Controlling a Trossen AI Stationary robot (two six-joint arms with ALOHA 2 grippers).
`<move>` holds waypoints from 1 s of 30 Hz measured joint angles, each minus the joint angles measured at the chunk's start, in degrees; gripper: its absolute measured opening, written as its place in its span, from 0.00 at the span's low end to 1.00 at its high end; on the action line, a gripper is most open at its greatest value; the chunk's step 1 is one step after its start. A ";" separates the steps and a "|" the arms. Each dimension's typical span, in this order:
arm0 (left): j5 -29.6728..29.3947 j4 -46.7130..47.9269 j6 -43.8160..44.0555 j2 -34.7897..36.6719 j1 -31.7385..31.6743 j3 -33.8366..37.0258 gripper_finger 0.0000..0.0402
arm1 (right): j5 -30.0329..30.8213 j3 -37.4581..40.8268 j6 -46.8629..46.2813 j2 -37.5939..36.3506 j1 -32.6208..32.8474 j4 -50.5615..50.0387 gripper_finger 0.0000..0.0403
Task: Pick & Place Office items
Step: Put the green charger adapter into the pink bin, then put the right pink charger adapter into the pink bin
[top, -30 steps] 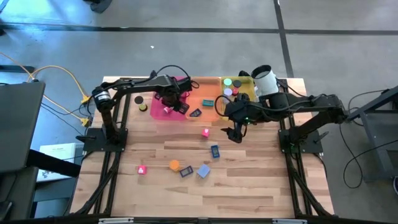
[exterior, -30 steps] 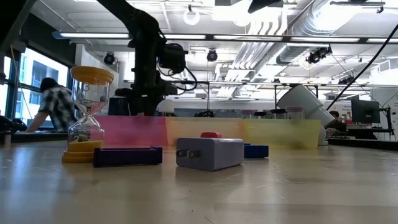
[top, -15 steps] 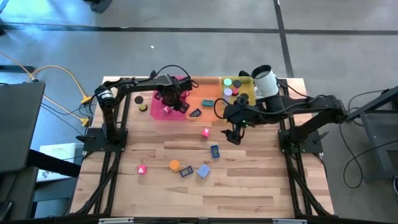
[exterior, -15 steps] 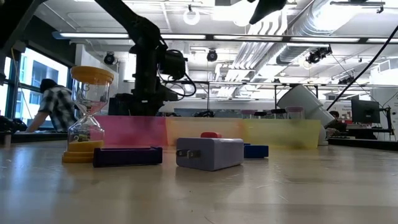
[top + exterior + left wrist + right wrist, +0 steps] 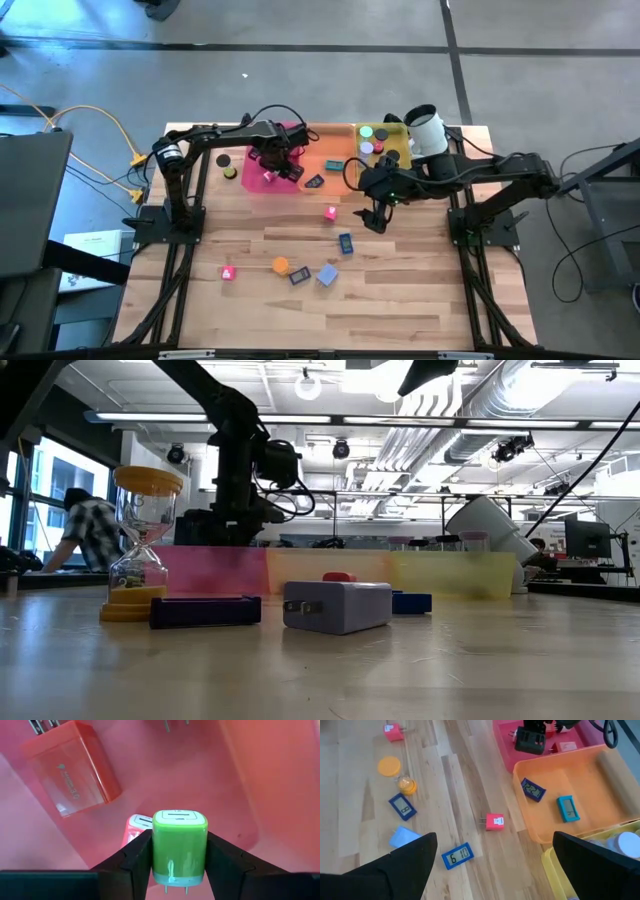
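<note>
The left end effector [image 5: 179, 870] hangs low inside the translucent pink plastic tray [image 5: 262, 182] at the far side of the wooden table [image 5: 400, 290]. Its two dark fingers [image 5: 132, 862] sit against both sides of a bright green plug-in charger block [image 5: 179, 845], narrowed to the block's width. In the left wrist view a red-orange charger block [image 5: 75, 767] lies on the tray floor nearby, and a pink-and-white block [image 5: 137, 827] shows just behind the green one.

The right end effector [image 5: 374, 217] hovers above the table just in front of the orange plastic tray [image 5: 335, 180], its fingers [image 5: 402, 865] spread wide with nothing between them. Below it, on the bare wood, lies a small pink charger block [image 5: 494, 822], and near that a dark blue flat rectangle with a digit display [image 5: 456, 855].

Inside the orange tray rest another dark blue display rectangle [image 5: 532, 789] and a teal one [image 5: 568, 808]. The yellow plastic tray [image 5: 392, 135] beside it holds several sand timers with round coloured caps, and a white cylindrical cup [image 5: 425, 130] lies tipped at its edge.

Toward the near side of the table are a second pink block [image 5: 228, 272], a small sand timer with yellow ends [image 5: 142, 545], a dark blue rectangle [image 5: 299, 277] and a lavender block [image 5: 327, 275].

A person in a checked shirt [image 5: 85, 525] leans over in the room beyond.
</note>
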State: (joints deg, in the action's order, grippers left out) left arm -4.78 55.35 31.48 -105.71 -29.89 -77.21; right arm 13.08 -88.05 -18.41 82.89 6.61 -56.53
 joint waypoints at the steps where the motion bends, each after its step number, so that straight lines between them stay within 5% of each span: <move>1: 0.00 -0.14 -0.03 0.00 0.00 0.00 0.40 | 0.00 0.00 0.00 0.00 0.00 0.04 0.96; 18: 1.57 4.84 -7.41 1.32 -0.01 0.07 0.43 | 0.02 -0.07 0.00 0.00 0.00 1.64 0.96; 26: 1.88 13.67 -10.51 9.17 0.32 0.09 0.43 | 0.02 -0.07 -1.27 0.00 0.00 3.72 0.96; 30: 6.70 16.57 -15.27 14.50 2.59 0.07 0.43 | 0.02 -0.07 -1.55 0.00 0.00 3.73 0.96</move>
State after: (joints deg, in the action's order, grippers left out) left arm 1.92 71.92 16.22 -91.21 -27.30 -77.14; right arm 13.10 -88.12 -19.96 82.89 6.61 -52.80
